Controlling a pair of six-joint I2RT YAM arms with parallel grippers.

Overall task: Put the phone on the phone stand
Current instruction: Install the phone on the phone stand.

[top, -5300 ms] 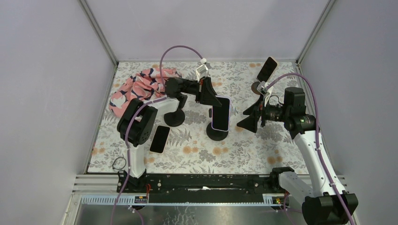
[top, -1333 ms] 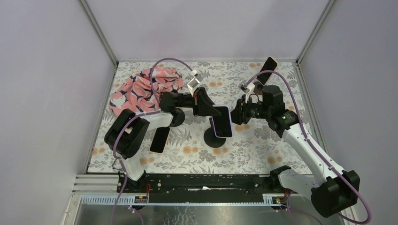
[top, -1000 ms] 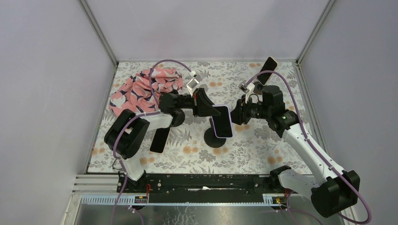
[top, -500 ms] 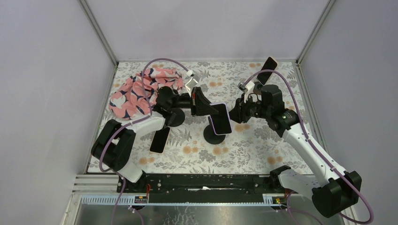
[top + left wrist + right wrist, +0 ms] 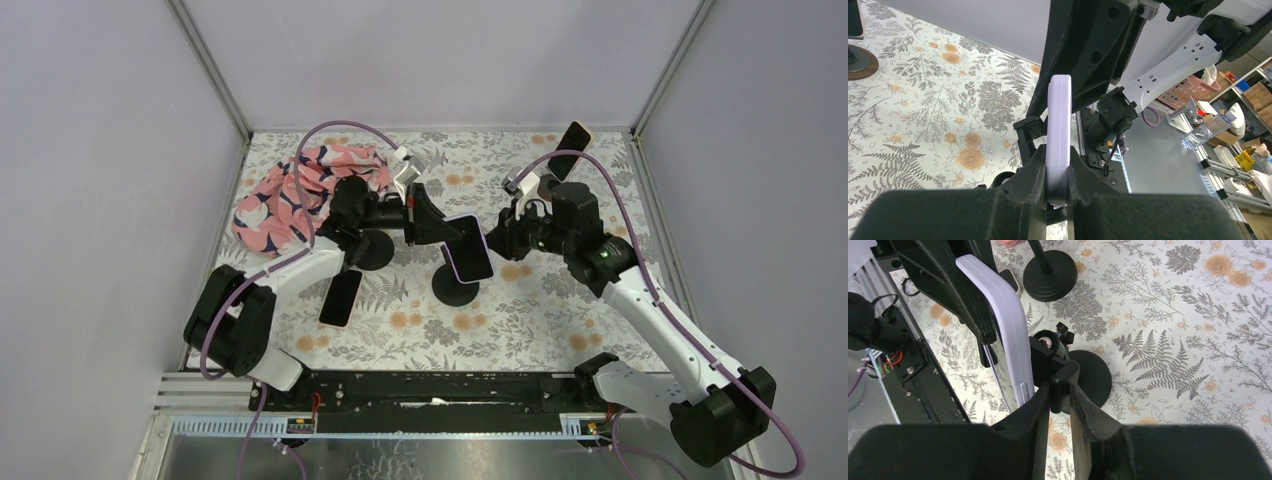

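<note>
A lavender phone (image 5: 468, 248) hangs tilted over the middle of the table, my left gripper (image 5: 432, 222) shut on its left edge. In the left wrist view the phone (image 5: 1058, 130) stands edge-on, pinched between both fingers of that gripper (image 5: 1058, 160). Right behind it is the phone stand (image 5: 457, 288), a black round base with a clamp head. My right gripper (image 5: 1060, 390) is shut on the clamp head (image 5: 1053, 355), beside the phone (image 5: 1010, 315), with the stand's base (image 5: 1093, 377) below. From above, my right gripper (image 5: 503, 238) reaches in from the right.
A second black stand (image 5: 365, 250) is left of centre, with a dark phone (image 5: 341, 297) lying flat near it. Another phone (image 5: 573, 148) rests on a stand at the back right. A pink patterned cloth (image 5: 300, 185) lies at the back left.
The left arm has carried the phone slightly left and toward the front, tilting it more. The right gripper followed and its jaws closed in on the stand's clamp head.
</note>
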